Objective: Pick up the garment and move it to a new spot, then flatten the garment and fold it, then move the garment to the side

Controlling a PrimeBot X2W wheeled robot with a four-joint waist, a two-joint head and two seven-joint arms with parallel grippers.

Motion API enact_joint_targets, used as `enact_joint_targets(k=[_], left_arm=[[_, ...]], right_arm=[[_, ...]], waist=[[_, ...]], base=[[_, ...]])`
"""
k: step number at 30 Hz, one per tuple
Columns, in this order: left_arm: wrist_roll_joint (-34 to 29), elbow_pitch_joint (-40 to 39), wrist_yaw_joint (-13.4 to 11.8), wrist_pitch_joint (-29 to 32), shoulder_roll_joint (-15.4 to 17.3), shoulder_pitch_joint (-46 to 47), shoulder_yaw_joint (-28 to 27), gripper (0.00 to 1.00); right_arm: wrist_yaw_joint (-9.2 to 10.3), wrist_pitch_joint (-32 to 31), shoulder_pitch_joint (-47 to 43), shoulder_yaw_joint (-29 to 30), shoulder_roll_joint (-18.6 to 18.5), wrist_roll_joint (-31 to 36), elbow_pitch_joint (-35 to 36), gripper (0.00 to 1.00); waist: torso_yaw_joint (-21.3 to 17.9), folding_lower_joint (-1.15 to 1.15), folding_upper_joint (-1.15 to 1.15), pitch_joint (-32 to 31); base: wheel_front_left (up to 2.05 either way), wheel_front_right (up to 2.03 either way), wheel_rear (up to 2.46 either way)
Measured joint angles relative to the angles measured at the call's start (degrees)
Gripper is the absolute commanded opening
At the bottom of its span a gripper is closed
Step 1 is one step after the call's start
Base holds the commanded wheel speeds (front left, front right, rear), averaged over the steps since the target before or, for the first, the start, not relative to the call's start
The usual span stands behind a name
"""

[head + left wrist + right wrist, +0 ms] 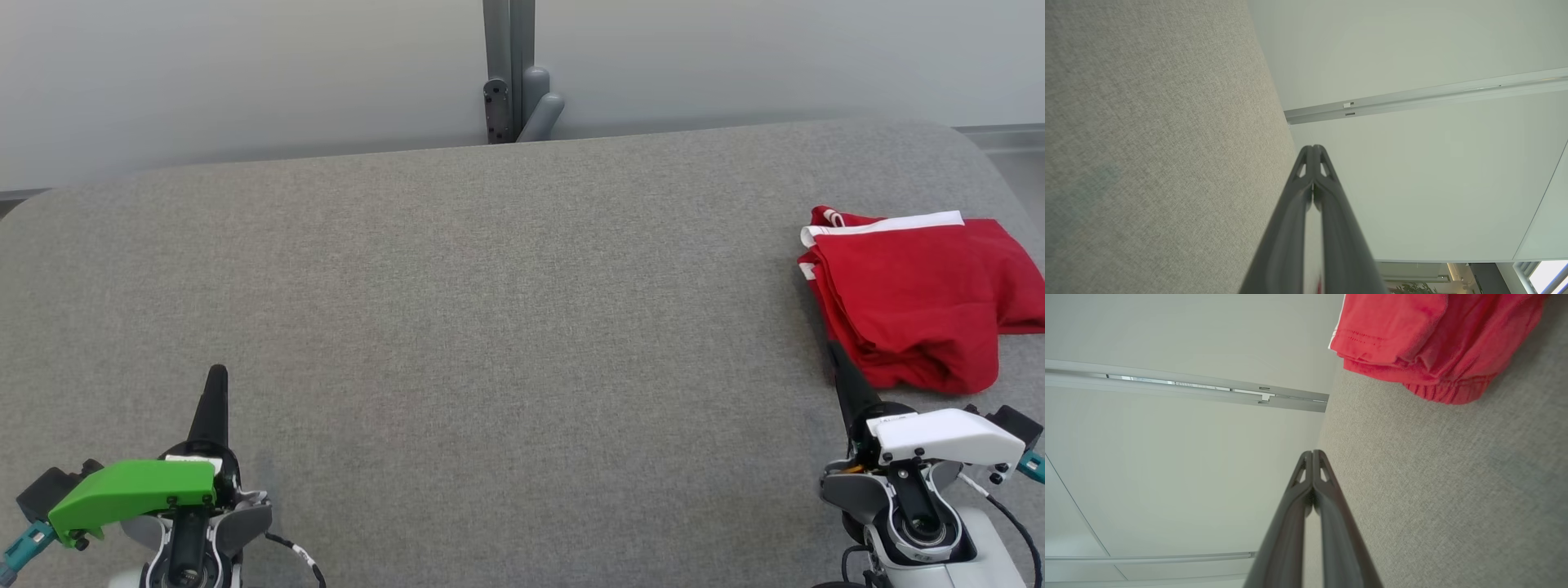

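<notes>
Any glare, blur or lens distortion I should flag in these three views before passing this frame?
Head view: even, soft light, red garment sharp but cropped by the right edge. Left wrist view: left gripper soft toward its base, window blown out, panel seams bowed. Right wrist view: garment slightly soft, right gripper blurred near the lens.

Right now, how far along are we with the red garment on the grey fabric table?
Apparently near the end. Done: the red white-trimmed garment lies folded in layers at the right side of the grey fabric table. In hand: nothing; the left gripper and right gripper are shut and empty. Left: seemingly nothing.
</notes>
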State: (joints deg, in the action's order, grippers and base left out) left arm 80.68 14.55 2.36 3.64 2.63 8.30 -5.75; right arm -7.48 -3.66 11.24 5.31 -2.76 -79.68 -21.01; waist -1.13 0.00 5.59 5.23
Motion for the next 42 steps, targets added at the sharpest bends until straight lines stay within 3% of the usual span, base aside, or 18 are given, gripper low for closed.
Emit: enact_joint_targets(k=[26, 42], left_arm=[[10.29, -1.14, 0.09, 2.88, 0.05, 1.75, -1.33, 0.0], [11.11, -1.19, 0.09, 3.09, 0.07, 1.82, -1.38, 0.0]], right_arm=[[0.0, -2.6, 0.87, 1.48, -0.23, -11.6, 1.03, 0.0], [0.0, -2.83, 0.92, 1.52, -0.31, -12.27, 1.1, 0.0]], waist=[[1.04, 0.0, 0.0, 0.15], [1.1, 0.0, 0.0, 0.16]], base=[[0.0, 0.0, 0.0], [0.0, 0.0, 0.0]])
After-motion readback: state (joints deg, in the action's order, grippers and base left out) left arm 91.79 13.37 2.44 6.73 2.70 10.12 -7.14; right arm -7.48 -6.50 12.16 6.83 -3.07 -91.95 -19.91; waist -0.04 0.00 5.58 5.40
